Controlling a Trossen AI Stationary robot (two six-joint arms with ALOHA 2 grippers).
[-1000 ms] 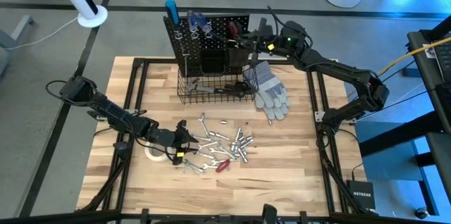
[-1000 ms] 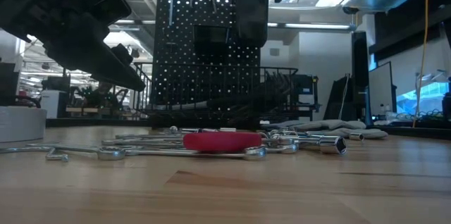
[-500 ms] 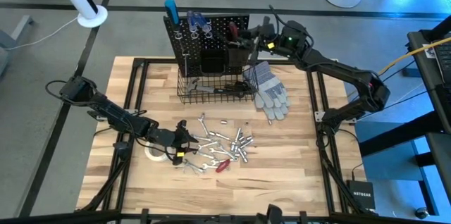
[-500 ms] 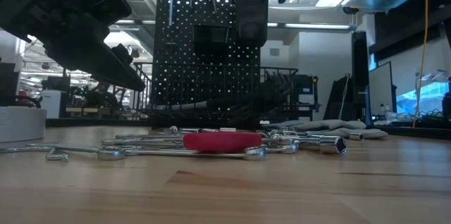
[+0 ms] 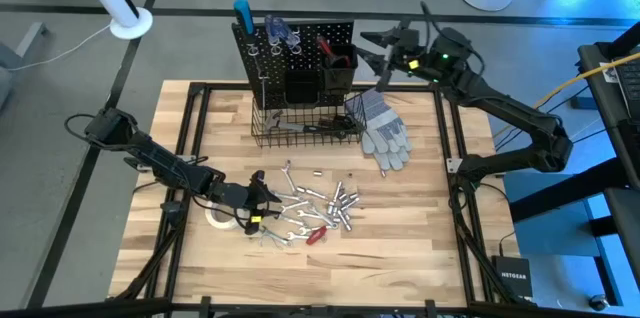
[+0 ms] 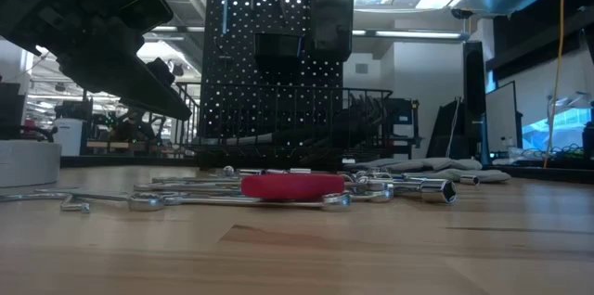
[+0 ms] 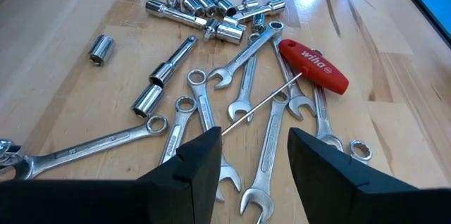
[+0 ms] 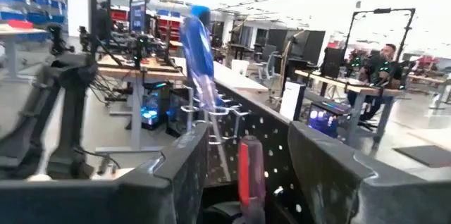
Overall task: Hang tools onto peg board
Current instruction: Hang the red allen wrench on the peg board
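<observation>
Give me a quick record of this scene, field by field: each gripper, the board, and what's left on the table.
left gripper: open, low over the wrenches
right gripper: open, empty, beside the peg board
peg board: holds a blue-handled screwdriver and a red-handled tool
red T-handle key: among the wrenches
gloves: beside the basket

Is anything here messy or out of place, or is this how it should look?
Mostly the loose heap: silver wrenches, sockets and a red-handled key lie scattered and overlapping mid-table below the open left gripper. Grey gloves sprawl beside the peg board. Nothing looks broken.
</observation>
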